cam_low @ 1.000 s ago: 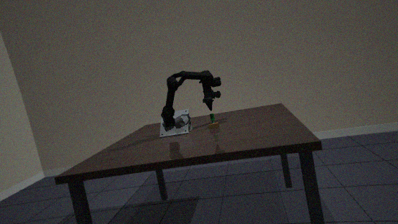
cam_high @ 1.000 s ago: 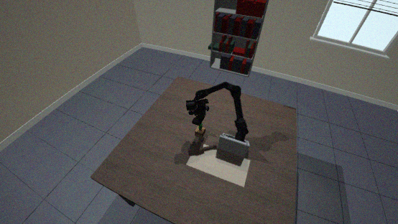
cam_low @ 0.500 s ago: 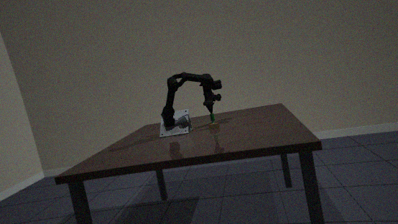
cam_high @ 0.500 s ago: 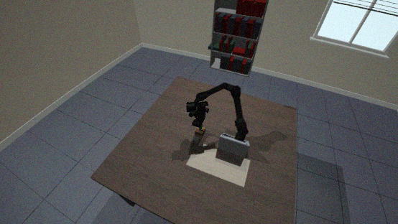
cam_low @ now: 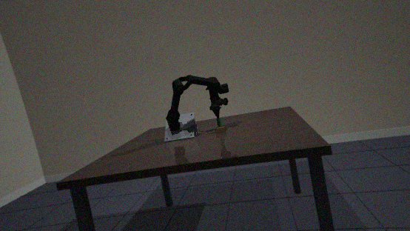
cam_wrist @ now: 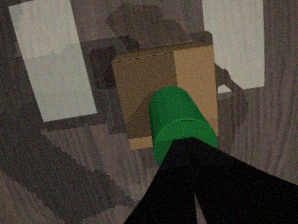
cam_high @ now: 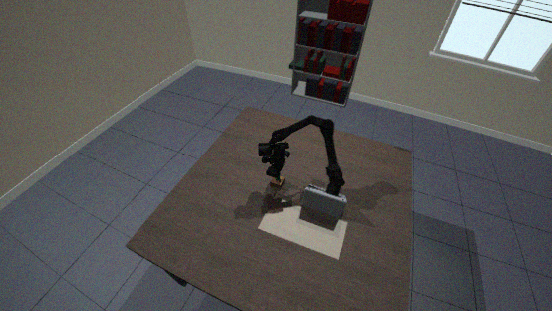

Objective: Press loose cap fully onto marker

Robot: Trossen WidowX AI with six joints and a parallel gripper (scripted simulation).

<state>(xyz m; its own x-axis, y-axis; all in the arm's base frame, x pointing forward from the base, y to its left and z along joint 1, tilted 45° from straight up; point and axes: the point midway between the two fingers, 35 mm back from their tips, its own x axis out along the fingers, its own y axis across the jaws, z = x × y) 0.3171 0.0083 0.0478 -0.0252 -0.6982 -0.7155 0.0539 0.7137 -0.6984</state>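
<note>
A green cap (cam_wrist: 178,119) (cam_low: 218,121) stands upright over the tan holder block (cam_wrist: 149,83) (cam_high: 276,185) (cam_low: 220,129) near the middle of the wooden table (cam_high: 209,239) (cam_low: 266,137). The marker under the cap is hidden, so I cannot tell it apart from the cap. My gripper (cam_wrist: 184,148) (cam_high: 275,173) (cam_low: 217,112) is shut, fingers pressed together with nothing between them. It points straight down, and its tips rest on the top of the green cap.
The arm's grey base box (cam_high: 322,206) (cam_low: 183,127) stands on a white mat (cam_high: 304,236) just right of the holder block. Two pale rectangles (cam_wrist: 47,56) (cam_wrist: 232,23) lie on the table either side of the block in the wrist view. A bookshelf (cam_high: 329,50) stands at the far wall.
</note>
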